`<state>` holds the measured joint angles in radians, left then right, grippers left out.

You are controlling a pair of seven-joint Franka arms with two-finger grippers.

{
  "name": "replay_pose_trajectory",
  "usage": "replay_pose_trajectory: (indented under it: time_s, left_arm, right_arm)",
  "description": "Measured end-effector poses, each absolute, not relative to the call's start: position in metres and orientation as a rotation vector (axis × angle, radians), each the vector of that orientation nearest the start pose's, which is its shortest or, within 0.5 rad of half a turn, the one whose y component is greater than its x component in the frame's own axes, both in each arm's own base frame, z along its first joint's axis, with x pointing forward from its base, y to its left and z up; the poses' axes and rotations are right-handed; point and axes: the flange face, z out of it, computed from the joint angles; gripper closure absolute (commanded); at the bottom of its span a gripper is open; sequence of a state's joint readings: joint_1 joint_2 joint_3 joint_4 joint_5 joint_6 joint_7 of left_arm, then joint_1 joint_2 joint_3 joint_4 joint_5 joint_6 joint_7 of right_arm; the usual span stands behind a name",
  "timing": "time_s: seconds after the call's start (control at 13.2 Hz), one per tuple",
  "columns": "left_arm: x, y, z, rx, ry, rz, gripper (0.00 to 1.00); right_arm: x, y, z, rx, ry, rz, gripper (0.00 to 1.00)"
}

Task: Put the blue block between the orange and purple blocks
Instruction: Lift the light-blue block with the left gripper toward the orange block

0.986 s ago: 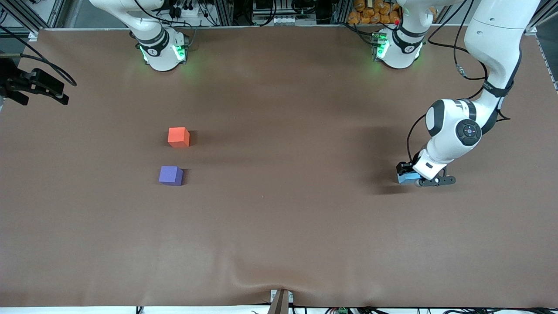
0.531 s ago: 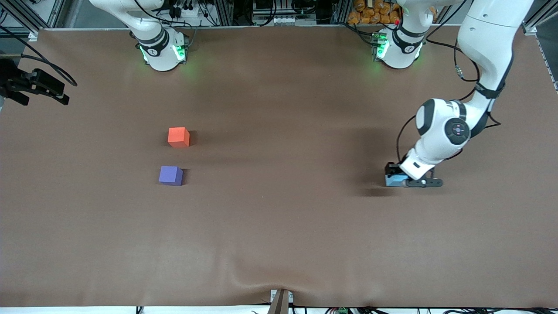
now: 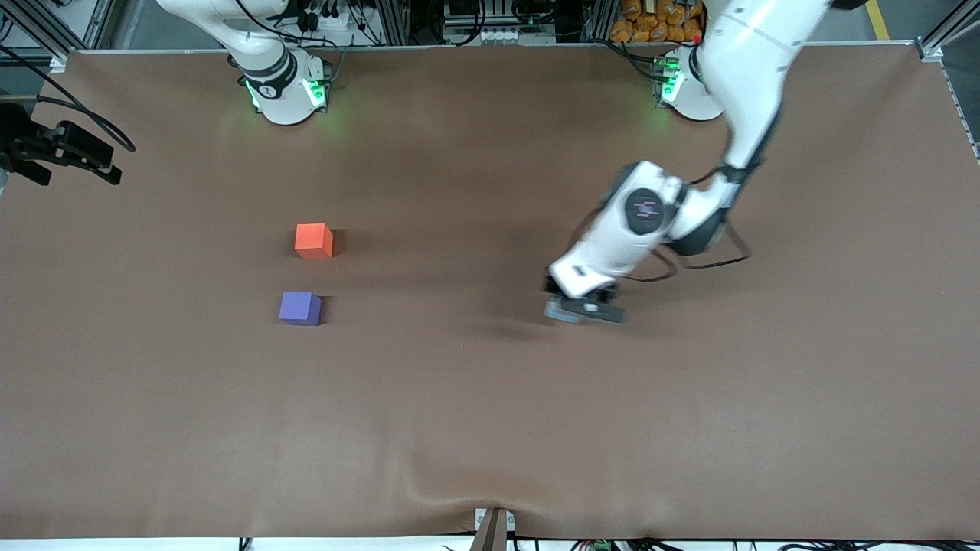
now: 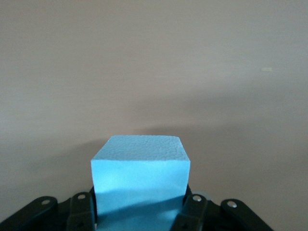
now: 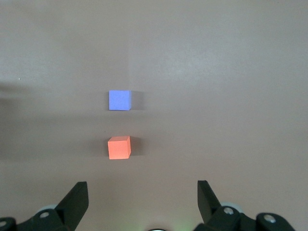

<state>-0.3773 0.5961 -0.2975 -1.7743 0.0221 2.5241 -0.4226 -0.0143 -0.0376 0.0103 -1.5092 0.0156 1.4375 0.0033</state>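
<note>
The sky-blue block sits between the jaws of my left gripper, which is shut on it. In the front view that gripper hangs blurred, a little above the middle of the brown table, and its hand mostly hides the block. The orange block and the purple block rest toward the right arm's end, the purple one nearer the front camera, with a gap between them. My right gripper is open and empty, high up, looking down on the orange block and the purple block.
My right gripper juts in at the right arm's end of the table. A small bracket sits at the front edge. Both arm bases stand along the back edge.
My left arm has lifted the blue block and swept it from the left arm's end toward the table's middle. The orange and purple blocks have not moved, nor has the right gripper.
</note>
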Motion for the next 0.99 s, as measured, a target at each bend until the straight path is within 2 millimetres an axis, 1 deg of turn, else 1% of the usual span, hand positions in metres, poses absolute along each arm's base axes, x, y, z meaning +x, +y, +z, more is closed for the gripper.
replay_pose_trajectory:
  time_s: [0.08,0.15,0.23,0.3,0.38,0.45,0.53,0.61,0.76,0.83,0.99]
  left_arm:
    - [0.535,-0.443,0.255,-3.352,0.355,-0.111,0.96]
    - [0.527,-0.474,0.255,-3.362,0.374,-0.101,0.96]
    - [0.518,-0.501,0.253,-3.365,0.402,-0.1,0.96]
    - [0.509,-0.524,0.247,-3.36,0.432,-0.105,0.94]
    - [0.499,-0.543,0.24,-3.352,0.446,-0.114,0.82]
    - [0.489,-0.56,0.232,-3.344,0.447,-0.123,0.78]
    - [0.477,-0.577,0.225,-3.342,0.428,-0.123,0.47]
    - [0.464,-0.592,0.218,-3.346,0.397,-0.113,0.0]
    - [0.441,-0.615,0.208,-3.356,0.335,-0.097,0.0]
    - [0.437,-0.619,0.21,-3.361,0.313,-0.102,0.0]
    - [0.445,-0.621,0.223,-3.371,0.259,-0.121,0.0]
  right_arm:
    - [0.529,0.0,0.662,-3.126,0.009,0.053,0.0]
    - [0.529,0.0,0.662,-3.126,0.009,0.053,0.0]
    - [0.529,0.0,0.662,-3.126,0.01,0.053,0.0]
    - [0.529,-0.001,0.662,-3.126,0.01,0.053,0.0]
    - [0.529,-0.001,0.662,-3.126,0.01,0.053,0.0]
    - [0.529,-0.001,0.662,-3.126,0.01,0.053,0.0]
    - [0.529,-0.001,0.662,-3.126,0.011,0.053,0.0]
    - [0.529,-0.001,0.662,-3.126,0.011,0.053,0.0]
    - [0.529,-0.001,0.662,-3.126,0.011,0.053,0.0]
    - [0.529,-0.001,0.662,-3.126,0.011,0.053,0.0]
    - [0.529,-0.001,0.662,-3.126,0.011,0.053,0.0]
